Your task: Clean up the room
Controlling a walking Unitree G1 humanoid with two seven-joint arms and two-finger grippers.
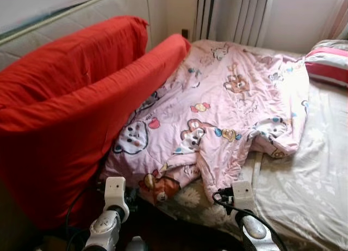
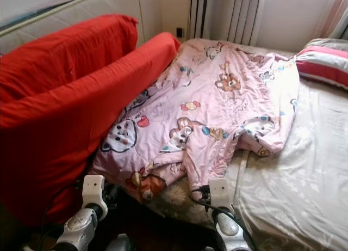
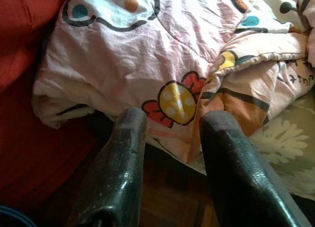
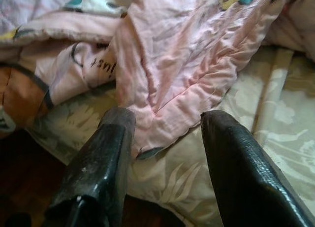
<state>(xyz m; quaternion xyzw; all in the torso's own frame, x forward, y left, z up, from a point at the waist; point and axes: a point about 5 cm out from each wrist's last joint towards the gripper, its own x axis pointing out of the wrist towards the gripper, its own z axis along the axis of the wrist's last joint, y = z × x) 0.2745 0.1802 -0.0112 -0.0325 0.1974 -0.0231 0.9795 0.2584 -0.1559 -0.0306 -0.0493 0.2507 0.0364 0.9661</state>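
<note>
From the head, a crumpled pink cartoon-print quilt (image 1: 217,109) lies on the bed (image 1: 304,180) beside a big red cushion (image 1: 60,126), its near edge hanging toward the robot. In the left wrist view, the left hand (image 3: 170,133) is wide open just before the quilt's folded corner. In the right wrist view, the right hand (image 4: 165,128) is wide open around a pink flap, probably ready to pull it straight.

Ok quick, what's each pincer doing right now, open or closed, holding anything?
Left pincer: open, empty, at the folded edge of the pink quilt.
Right pincer: open, empty, fingers either side of a quilt corner, not closed on it.
</note>
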